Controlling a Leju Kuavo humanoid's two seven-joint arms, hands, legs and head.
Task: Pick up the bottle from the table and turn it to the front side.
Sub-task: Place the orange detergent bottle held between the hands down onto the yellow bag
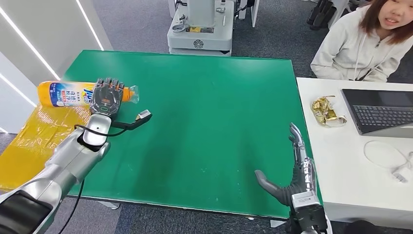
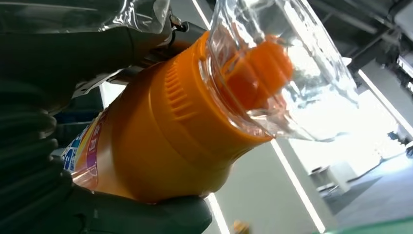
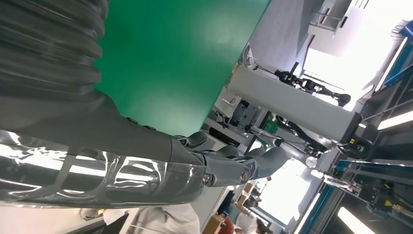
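We are in a robotics lab

At 12 o'clock stands a robot base (image 1: 200, 25); at 3 o'clock, a laptop (image 1: 380, 113) on a white desk (image 1: 341, 165); grey carpet (image 1: 141, 24) underfoot.

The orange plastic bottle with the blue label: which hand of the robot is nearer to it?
Left. The left hand grips the orange plastic bottle near its cap end; the right hand is open, far across the green table.
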